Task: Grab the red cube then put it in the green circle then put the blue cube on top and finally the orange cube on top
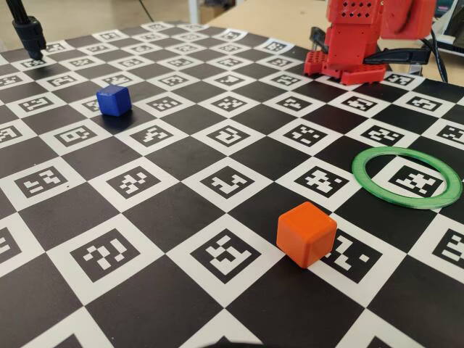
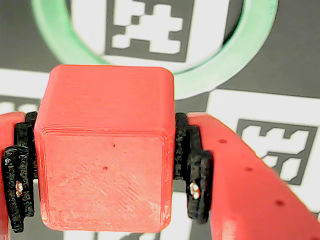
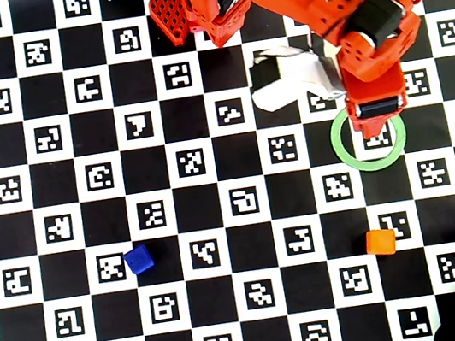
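Wrist view shows the pincer (image 2: 107,170) clamped on the matte, round-edged red cube (image 2: 105,150) above the green circle (image 2: 235,60).

A checkerboard mat (image 1: 181,156) of black squares and white squares printed with black coded markers covers the whole work surface, reaching every edge of the overhead view. In the fixed view, a pale wooden tabletop (image 1: 275,18) shows beyond the mat's far edge, and a black stand (image 1: 29,32) rises near the far left corner. Lighting is even and soft, with faint shadows.
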You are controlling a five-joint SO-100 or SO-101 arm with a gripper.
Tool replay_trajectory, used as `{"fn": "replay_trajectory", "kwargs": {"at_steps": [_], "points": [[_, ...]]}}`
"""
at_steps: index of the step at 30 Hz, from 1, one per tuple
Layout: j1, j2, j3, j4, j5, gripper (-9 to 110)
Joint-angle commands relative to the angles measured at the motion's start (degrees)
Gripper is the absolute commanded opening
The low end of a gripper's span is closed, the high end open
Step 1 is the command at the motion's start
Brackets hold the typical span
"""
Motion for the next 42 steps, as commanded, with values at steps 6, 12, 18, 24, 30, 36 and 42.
{"fn": "replay_trajectory", "kwargs": {"at_steps": [6, 12, 18, 24, 30, 36, 42], "points": [[-3.08, -6.50, -6.77, -2.20, 1.05, -1], [-2.90, -10.55, -7.21, -4.57, 1.93, -1], [-2.46, -10.20, -5.01, -9.32, 3.96, -1], [-2.90, -10.02, -3.69, -11.87, 4.92, -1], [-3.16, -8.61, 0.97, -16.00, 4.83, -1], [-2.99, -8.61, 4.04, -17.58, 4.75, -1], [-3.16, -8.09, 5.71, -18.02, 4.57, -1]]}}
